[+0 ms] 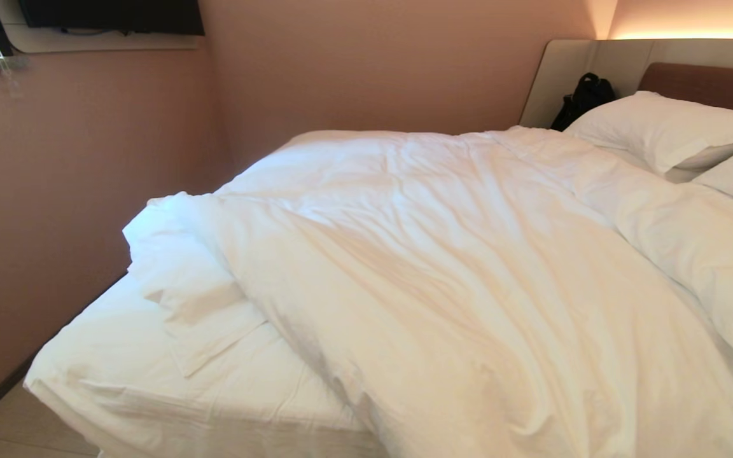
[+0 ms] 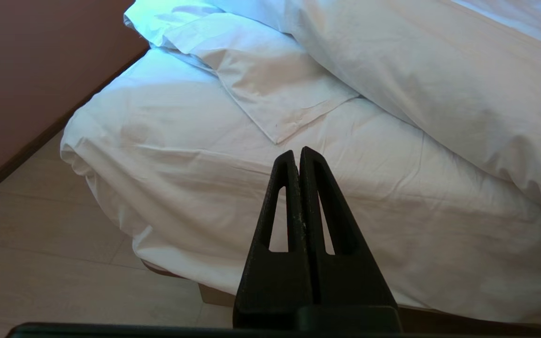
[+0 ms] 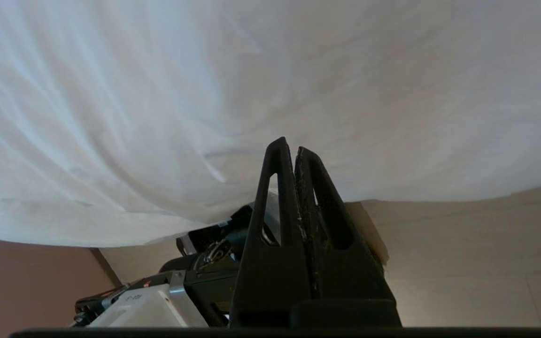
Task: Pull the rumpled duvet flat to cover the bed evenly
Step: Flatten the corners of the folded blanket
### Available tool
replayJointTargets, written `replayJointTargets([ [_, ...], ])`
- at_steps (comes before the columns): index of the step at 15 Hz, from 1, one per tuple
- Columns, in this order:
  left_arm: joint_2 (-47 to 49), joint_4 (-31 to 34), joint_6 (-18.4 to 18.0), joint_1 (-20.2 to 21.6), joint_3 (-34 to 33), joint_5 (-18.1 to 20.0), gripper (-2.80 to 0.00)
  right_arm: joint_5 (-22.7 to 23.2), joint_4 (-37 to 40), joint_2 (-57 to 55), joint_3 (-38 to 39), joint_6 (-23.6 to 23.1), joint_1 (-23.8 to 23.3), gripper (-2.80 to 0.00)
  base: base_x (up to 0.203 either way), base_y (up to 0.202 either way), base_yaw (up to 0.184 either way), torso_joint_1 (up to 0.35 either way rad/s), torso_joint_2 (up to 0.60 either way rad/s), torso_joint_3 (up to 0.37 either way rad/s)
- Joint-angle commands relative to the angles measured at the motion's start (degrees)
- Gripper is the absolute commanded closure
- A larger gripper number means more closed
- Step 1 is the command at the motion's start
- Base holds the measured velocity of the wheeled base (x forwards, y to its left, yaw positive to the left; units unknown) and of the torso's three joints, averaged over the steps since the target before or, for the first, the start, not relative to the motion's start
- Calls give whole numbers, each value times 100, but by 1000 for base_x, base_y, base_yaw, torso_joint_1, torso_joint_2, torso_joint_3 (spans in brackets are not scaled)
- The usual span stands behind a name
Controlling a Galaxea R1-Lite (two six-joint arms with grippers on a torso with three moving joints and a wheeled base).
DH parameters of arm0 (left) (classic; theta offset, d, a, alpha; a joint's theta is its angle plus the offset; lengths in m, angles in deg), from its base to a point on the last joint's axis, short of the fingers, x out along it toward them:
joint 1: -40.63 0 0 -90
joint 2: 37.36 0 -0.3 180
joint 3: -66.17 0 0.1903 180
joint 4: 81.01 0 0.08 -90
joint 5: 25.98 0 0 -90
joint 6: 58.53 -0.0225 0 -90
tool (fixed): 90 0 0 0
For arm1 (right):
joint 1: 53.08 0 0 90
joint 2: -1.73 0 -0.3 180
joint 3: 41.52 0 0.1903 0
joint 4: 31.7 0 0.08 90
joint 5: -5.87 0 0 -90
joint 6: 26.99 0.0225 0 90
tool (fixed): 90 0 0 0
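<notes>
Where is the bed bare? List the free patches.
One bare patch of sheet: the bed's near left corner, bordered by the duvet's folded corner and the floor edge. Elsewhere the duvet and the pillows cover it.

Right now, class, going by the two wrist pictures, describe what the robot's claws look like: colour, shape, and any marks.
Both the left claw and the right claw are matte black, each with two long fingers tapering to a point and a triangular cut-out in each. The right one shows pale scuffs along its inner edges. No cables show on either.
</notes>
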Motion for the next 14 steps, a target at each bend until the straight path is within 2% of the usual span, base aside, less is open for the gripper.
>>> replayJointTargets([
  [1,4,-2,6,2,0,-7,0,-594,-1096,-238,284,501,-7,0,0,0,0,0,0,0],
  [3,4,-2,6,2,0,-7,0,-698,-1701,-403,549,772,-1,0,0,0,0,0,0,0],
  [6,4,-2,6,2,0,-5,0,-653,-3609,-700,1584,859,-1,0,0,0,0,0,0,0],
  [8,4,-2,6,2,0,-7,0,-581,-4437,-847,2070,848,-8,0,0,0,0,0,0,0],
  [12,4,-2,6,2,0,-5,0,-670,-4499,-875,1932,652,-316,0,0,0,0,0,0,0],
  [14,4,-2,6,2,0,1,0,-915,-4500,-869,1739,597,-536,0,0,0,0,0,0,0],
])
